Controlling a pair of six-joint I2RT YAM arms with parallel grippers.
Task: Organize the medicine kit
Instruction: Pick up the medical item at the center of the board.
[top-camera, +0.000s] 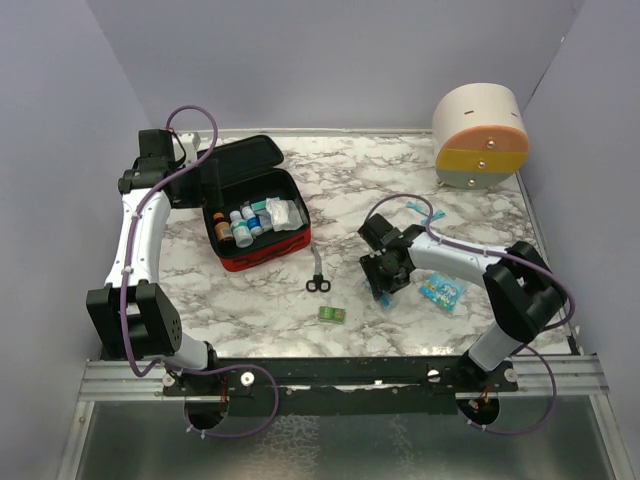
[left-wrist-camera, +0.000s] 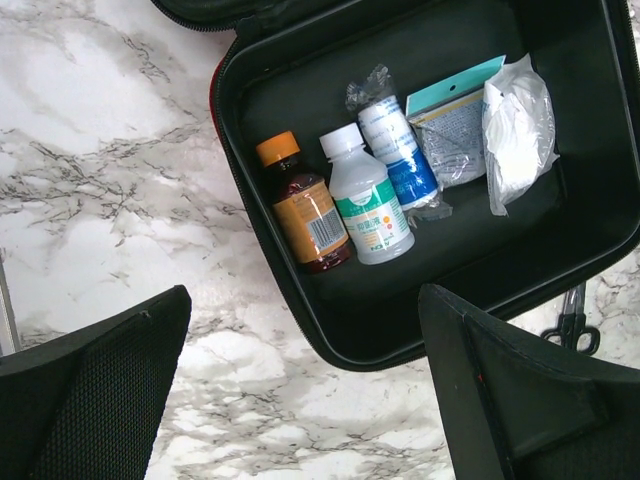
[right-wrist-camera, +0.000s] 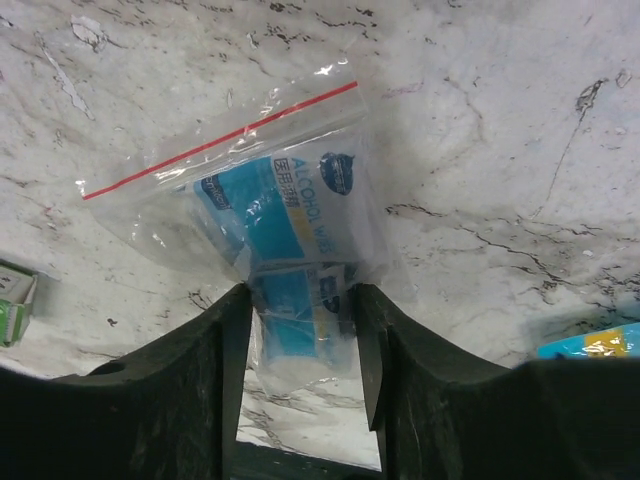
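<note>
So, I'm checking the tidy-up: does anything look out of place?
Yes. Scissors, a small green box and a blue packet lie loose on the table outside the open kit; the right gripper pinches a bag of wipes. Nothing looks spilled.

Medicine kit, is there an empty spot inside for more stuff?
Yes: the medicine kit has bare floor beyond the caps of the brown bottle and white bottle, and past their bases. Around the white bag it is crowded only on the side of the teal-topped packet.

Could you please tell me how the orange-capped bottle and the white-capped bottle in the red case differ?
The orange-capped bottle is dark brown with an orange label; the white-capped bottle is pale with a green-and-white label and looks slightly bulkier. Both lie side by side in the medicine kit.
</note>
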